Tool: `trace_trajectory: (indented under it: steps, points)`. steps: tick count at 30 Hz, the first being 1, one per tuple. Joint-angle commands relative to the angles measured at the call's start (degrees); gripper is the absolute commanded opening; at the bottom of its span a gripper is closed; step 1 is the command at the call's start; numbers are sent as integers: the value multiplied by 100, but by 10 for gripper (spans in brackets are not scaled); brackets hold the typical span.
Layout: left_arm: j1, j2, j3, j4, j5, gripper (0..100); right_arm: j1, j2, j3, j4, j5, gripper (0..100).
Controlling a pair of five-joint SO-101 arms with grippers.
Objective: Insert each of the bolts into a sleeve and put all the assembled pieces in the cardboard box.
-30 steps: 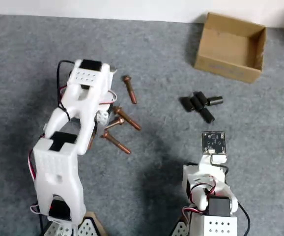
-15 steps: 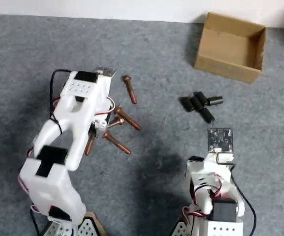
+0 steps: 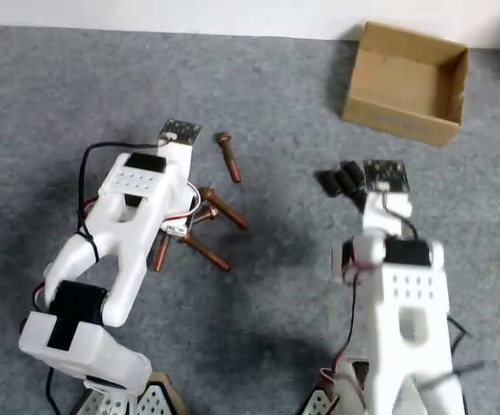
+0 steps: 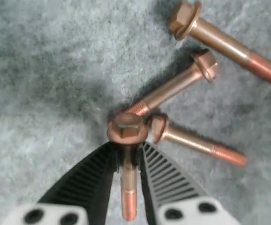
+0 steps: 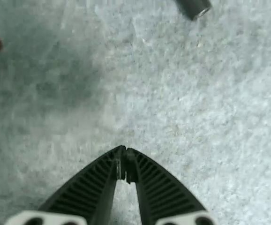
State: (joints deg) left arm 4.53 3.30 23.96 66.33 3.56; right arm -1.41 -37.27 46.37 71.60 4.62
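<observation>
Left gripper [image 4: 126, 149]: ribbed black fingers [image 4: 95, 173] pinched narrow on the shank of one copper-coloured hex-head bolt [image 4: 127, 129], head poking out past the tips. We can't tell if it's off the grey carpet-like table cover [image 3: 285, 285] yet. Three more copper bolts [image 4: 173, 89] lie just beside it, and w/ a further bolt [image 3: 227, 157] the whole group sits well apart from the open brown cardboard box [image 3: 401, 121], over on the left arm's side. Right gripper [image 5: 125, 152]: fingers [image 5: 154, 183] closed tip to tip w/ nothing between them, hanging near the cluster of short black cylindrical sleeves [image 3: 338, 180], which lies near the box, just in front of it. Progress, as we judge it: approx. nil. No bolt sits in a sleeve and no assembled piece lies in the box as far as we see into it, so every pairing and drop-off is left. First bolt pick is the step in hand.
</observation>
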Motion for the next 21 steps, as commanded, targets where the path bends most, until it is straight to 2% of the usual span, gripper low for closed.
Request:
trace_trajectory:
  steps: [1, 3, 6, 10, 14, 19, 21]
  points:
    - [-338, -347, 48, -378, -62, 5, -57, 892, -681, -497, -9, 5]
    - [-444, -347, 101, -492, -62, 5, -145, 1332, -804, -549, 202, 5]
    - [-462, -338, 207, -624, -70, 5, -321, 1833, -1015, -365, 1829, 7]
    - [-444, -338, 277, -791, -70, 5, -681, 2378, -1349, -365, 2110, 7]
    - [-444, -330, 277, -791, -70, 6, -752, 2826, -1982, -365, 2760, 10]
    - [-444, -330, 303, -791, -79, 6, -488, 3415, -3108, -374, 2778, 13]
    - [-444, -330, 356, -914, -79, 6, -391, 3732, -3556, -374, 2769, 46]
